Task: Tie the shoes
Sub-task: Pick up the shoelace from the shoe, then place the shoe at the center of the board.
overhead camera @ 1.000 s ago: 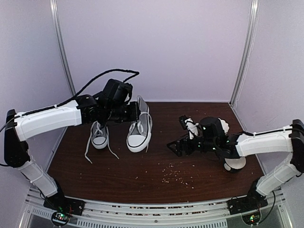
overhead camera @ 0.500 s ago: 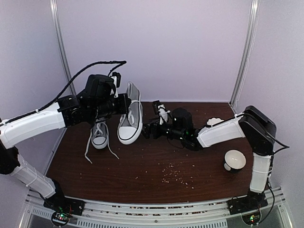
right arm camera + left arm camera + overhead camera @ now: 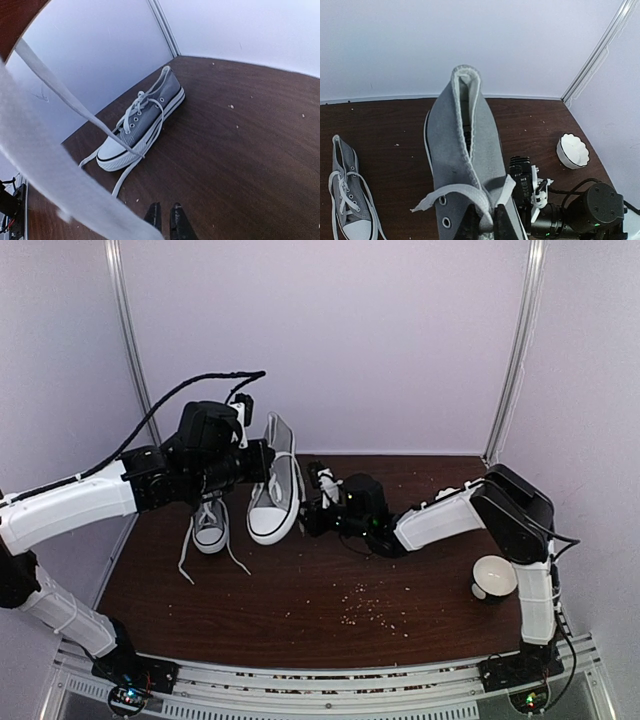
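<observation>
Left gripper (image 3: 486,223): jaws closed on the lace (image 3: 465,191) of the tilted shoe (image 3: 272,502). Right gripper (image 3: 166,220), just beside that shoe: jaws nearly closed, grip unconfirmed. The flat shoe (image 3: 210,527) lies on the table (image 3: 330,615).

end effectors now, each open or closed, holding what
Left end effector: closed on raised shoe's lace.
Right end effector: closed; hold on blurred lace unclear.

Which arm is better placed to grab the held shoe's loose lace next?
Probably right: the right claw sits beside the held shoe, lace close by; the left claw is busy holding that shoe.
</observation>
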